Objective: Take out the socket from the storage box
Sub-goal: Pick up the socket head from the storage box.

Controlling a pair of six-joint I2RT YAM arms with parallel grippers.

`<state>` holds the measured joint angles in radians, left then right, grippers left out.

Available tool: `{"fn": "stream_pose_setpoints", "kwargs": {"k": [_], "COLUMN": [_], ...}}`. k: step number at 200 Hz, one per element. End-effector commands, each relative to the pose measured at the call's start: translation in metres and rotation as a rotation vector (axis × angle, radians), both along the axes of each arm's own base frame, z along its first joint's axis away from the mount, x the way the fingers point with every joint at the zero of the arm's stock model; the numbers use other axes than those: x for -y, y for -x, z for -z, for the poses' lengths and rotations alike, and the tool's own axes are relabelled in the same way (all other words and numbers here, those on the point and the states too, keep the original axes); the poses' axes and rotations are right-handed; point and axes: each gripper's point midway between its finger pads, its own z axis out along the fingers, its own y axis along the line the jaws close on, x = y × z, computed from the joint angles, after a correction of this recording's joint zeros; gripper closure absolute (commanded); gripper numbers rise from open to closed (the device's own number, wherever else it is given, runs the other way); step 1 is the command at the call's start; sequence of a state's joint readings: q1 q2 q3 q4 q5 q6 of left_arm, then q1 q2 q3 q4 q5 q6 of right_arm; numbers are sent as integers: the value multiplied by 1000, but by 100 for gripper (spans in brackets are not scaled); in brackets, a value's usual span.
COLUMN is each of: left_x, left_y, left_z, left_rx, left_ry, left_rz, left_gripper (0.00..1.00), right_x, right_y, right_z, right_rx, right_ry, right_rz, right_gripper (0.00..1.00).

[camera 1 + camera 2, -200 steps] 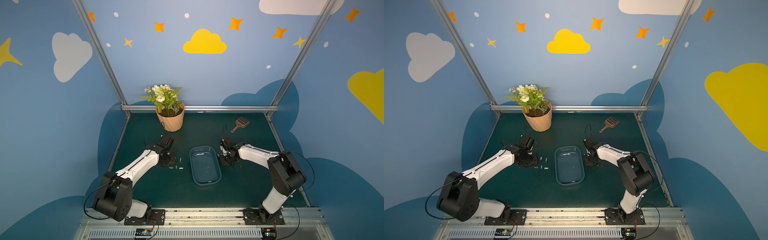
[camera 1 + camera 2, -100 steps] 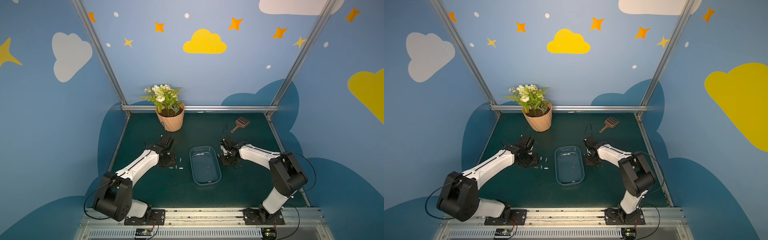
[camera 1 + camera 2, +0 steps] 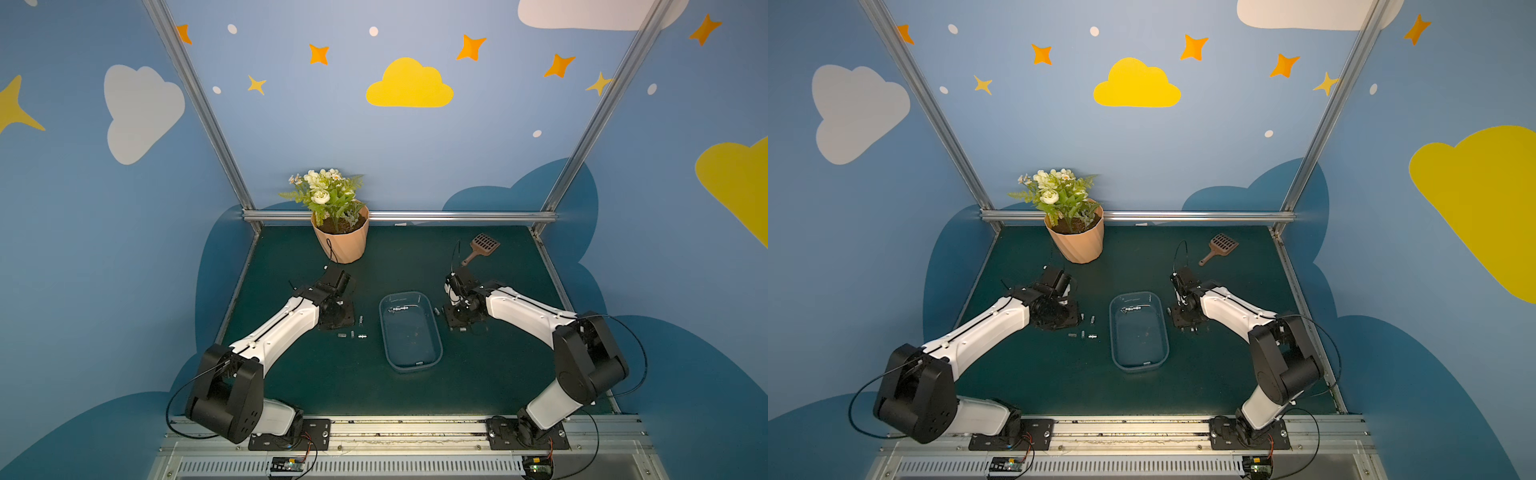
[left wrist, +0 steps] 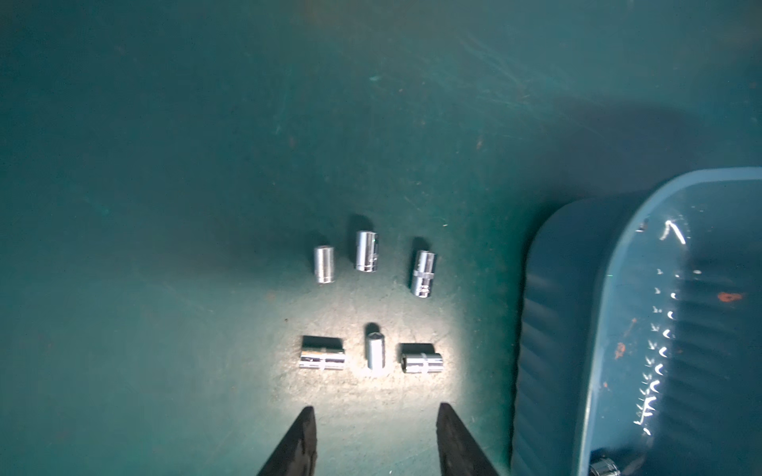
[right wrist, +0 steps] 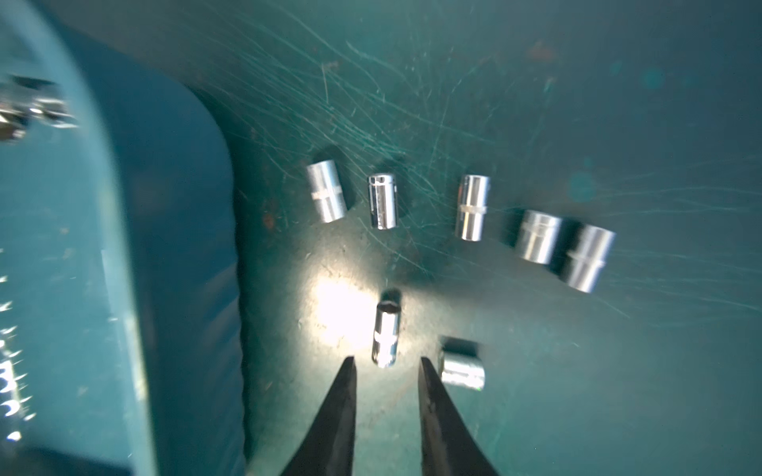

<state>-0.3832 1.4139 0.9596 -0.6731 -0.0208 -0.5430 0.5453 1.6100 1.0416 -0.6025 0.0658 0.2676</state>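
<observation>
A: So, how far along was it?

B: Mostly done. Small chrome steel sockets (image 4: 366, 251) lay on the dark green bench (image 3: 332, 374) on both sides of the translucent bluish plastic storage box (image 3: 415, 365), mid-frame in both top views. A few unremoved sockets (image 3: 399, 308) sat inside. The left tool (image 4: 375, 412) and right tool (image 5: 386, 360) stood parted, empty.

Ahead of the left gripper (image 4: 375, 408), whose fingers (image 4: 297, 445) are matt black, the sockets (image 4: 374, 350) are polished, mirror-bright metal, some with a fine knurled band round the middle. The mat (image 4: 165, 165) under them is dull dark green, finely grained and scuffed. Ahead of the right gripper (image 5: 387, 359) it carries many pale hairline scratches. Just beside each gripper, the storage box (image 4: 552, 329) is glossy, translucent bluish plastic. Its wall and floor are ribbed and catch bright glints.
</observation>
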Motion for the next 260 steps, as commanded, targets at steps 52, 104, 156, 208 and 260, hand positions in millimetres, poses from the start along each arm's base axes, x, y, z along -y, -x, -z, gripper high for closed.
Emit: {"fn": "stream_pose_setpoints", "kwargs": {"k": [52,104,156,208,260], "left_x": [43,91,125,136,145], "left_y": [-9,-16,-24,-36,-45], "left_z": [-29,-33,-20,5,29], "left_rx": [68,74,31,-59,-115], "left_ry": [13,-31,-75,-144,-182], "left_rz": [118,245,333,357,368], "left_gripper": [52,52,52,52,52], "right_x": [8,13,15,19,22], "right_y": [-1,3,8,13,17], "right_z": [-32,-34,-36,-34,-31], "right_rx": [60,62,59,53,45], "right_ry": [-21,-37,-66,-70,-74], "right_rz": [12,27,41,47,54], "right_gripper": [72,72,72,72,72]}}
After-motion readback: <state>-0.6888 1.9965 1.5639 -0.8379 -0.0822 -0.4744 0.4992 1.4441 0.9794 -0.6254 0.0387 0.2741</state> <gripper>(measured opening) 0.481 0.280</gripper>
